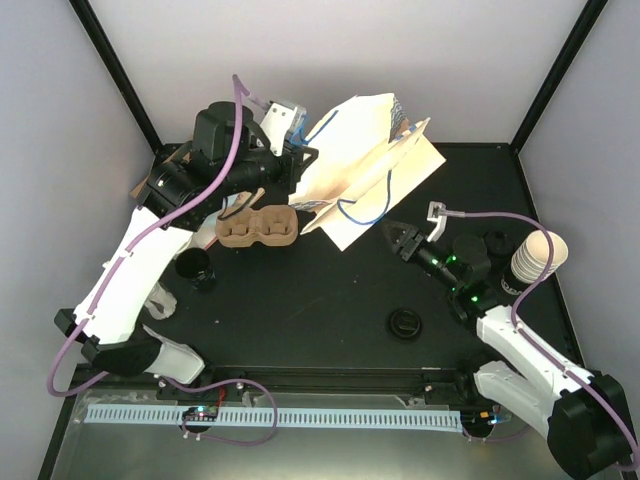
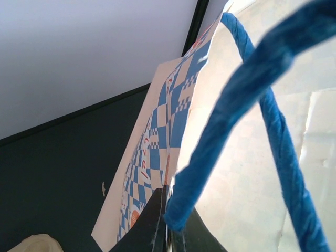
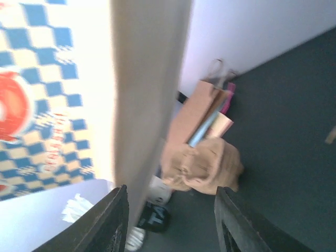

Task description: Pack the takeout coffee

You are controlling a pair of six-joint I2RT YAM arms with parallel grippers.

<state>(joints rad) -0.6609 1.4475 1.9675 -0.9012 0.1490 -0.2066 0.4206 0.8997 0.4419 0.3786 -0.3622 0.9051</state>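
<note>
The left gripper [image 2: 168, 212] is clamped tight on the blue rope handle [image 2: 236, 105] of the checked paper bag [image 1: 365, 160] at the back of the table [image 1: 330, 300]. The right gripper [image 1: 396, 236] hovers just beside the bag's near edge, jaws apart, gripping nothing. A stack of paper cups [image 1: 405, 324] stands on the table near the right arm, well apart from the bag

We can't read any text outright. Only candidate: red lettering [image 2: 143, 169] on the blue-and-white checked paper bag [image 2: 160, 131]. It's slanted and cut off in the left wrist view, and blurred beside a red round mark [image 3: 9, 113] in the right wrist view.
</note>
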